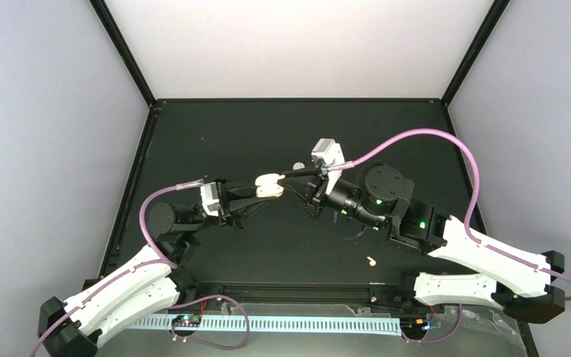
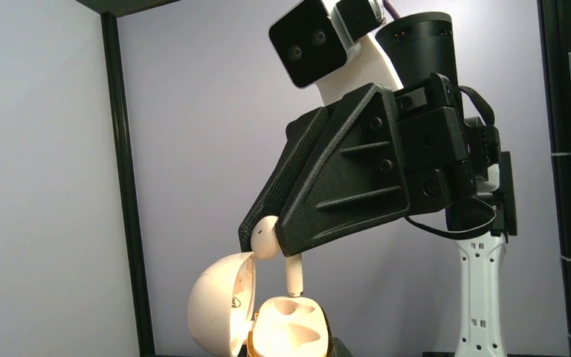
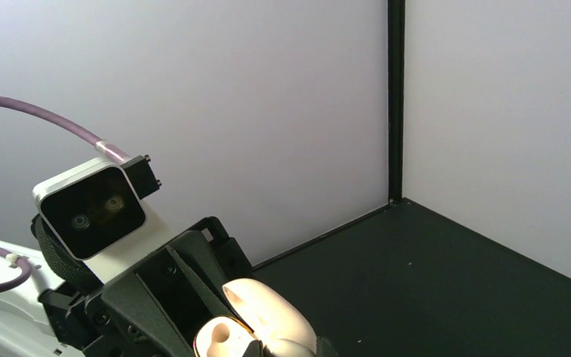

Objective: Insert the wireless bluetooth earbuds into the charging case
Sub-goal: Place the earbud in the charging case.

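My left gripper is shut on the charging case and holds it above the table with its lid open. In the left wrist view the case base shows two empty sockets, and the lid stands open to the left. My right gripper is shut on one earbud, stem down. The stem tip hangs just above the far socket, and the earbud's head touches the lid's rim. The right wrist view shows the case from behind. The second earbud lies on the table.
The black table is walled by pale panels with black corner posts. The loose earbud lies near the front rail, close to the right arm. The two arms meet above the table's middle.
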Controlling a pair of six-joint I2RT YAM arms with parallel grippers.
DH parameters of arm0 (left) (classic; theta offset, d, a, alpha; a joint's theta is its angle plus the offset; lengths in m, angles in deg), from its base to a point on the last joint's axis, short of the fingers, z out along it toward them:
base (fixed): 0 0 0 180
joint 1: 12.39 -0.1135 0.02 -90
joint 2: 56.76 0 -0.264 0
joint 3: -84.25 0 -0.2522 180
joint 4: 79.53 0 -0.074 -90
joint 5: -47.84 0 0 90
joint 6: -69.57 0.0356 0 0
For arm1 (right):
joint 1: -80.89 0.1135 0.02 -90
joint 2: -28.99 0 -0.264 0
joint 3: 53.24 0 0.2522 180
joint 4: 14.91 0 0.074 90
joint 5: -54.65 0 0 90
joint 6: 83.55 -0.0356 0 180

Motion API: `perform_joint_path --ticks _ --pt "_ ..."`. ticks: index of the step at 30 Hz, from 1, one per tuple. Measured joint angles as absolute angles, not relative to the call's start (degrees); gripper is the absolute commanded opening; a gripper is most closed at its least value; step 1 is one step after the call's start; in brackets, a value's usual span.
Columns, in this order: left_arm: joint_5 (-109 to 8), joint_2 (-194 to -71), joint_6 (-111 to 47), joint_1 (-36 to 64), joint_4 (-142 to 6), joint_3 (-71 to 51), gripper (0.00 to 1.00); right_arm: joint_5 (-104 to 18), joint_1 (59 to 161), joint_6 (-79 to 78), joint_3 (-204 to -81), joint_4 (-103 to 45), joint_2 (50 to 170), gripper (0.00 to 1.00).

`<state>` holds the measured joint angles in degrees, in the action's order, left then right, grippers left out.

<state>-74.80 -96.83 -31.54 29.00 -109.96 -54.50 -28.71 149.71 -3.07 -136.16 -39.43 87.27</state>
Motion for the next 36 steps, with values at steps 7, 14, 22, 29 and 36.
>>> perform_joint_path --ticks 7,14,22,29,36 --pt "-74.32 -97.01 -32.64 29.1 -110.48 -54.59 0.02 -27.51 149.71 -3.07 -134.68 -36.96 86.5 0.01" --pt "-73.95 -97.05 -33.05 29.37 -110.5 -54.59 0.01 -27.4 149.71 -3.07 -133.85 -34.63 86.42 0.01" --pt "-73.25 -97.66 -33.14 29.39 -110.64 -54.59 0.02 -27.45 149.71 -3.48 -133.82 -34.08 86.77 0.01" --pt "-72.94 -97.66 -33.49 29.63 -110.7 -54.59 0.02 -27.49 149.71 -3.94 -133.8 -34.04 87.33 0.01" --pt "-72.59 -97.64 -33.55 29.72 -110.68 -54.59 0.02 -27.49 149.71 -3.96 -133.8 -33.93 87.57 0.01"
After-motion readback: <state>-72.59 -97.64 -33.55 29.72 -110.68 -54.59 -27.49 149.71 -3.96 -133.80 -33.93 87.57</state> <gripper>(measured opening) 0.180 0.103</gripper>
